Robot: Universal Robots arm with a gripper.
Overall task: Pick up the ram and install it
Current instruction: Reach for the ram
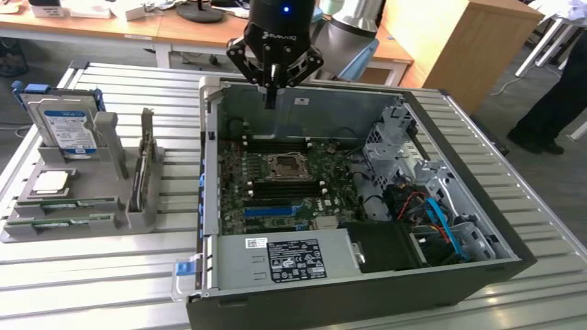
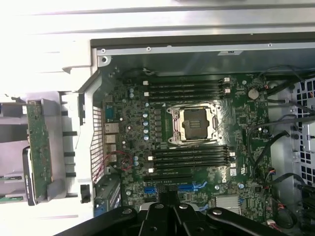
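Claw (image 1: 269, 96) is pinched together, hanging over the open PC case's (image 1: 275, 306) far edge. Ram (image 1: 146, 159) sits upright in the holder (image 1: 55, 225), exterior view's left.

The ram (image 2: 39, 142) is a long, narrow green circuit-board stick dotted with small components. It stands on its long edge in a slot of the grey holder (image 1: 137, 214). In the exterior view it shows as a long, low strip, held free of any grip, at the holder's front, left of the open computer case (image 1: 367, 295), which lies to the exterior view's right.
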